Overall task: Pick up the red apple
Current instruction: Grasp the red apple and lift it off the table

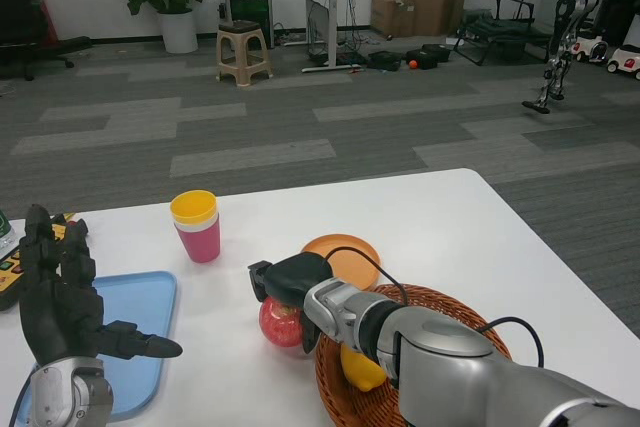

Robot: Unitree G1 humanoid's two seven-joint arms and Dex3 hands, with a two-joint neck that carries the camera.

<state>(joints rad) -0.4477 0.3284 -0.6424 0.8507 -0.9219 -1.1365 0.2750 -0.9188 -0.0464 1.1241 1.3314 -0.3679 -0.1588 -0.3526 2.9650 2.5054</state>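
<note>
A wicker basket (440, 297) is sitting nearest the camera on the white table (450, 217), holding a yellow fruit (360, 369) largely hidden under the right forearm. The right hand (285, 280) is closing over the red apple (281, 322), which is resting on the table just left of the basket; the fingers are draped over its top, but whether they are gripping it firmly cannot be told from here. On the other side, the left hand (60, 297) is hanging released, fingers spread, over a blue tray (150, 302) that is showing nothing on its visible surface.

The likely risk: the round apple could be rolling out from under a top-heavy grasp, toward the basket wall or off to the left, if the fingers are not wrapping below its widest part. A lift could also be snagging the black cable (365, 259) looping off the wrist.

Just beyond, an orange plate (345, 250) is lying bare behind the hand, touching the basket rim. Farther left, a pink cup (199, 239) is carrying a yellow cup (194, 207) nested in it.
</note>
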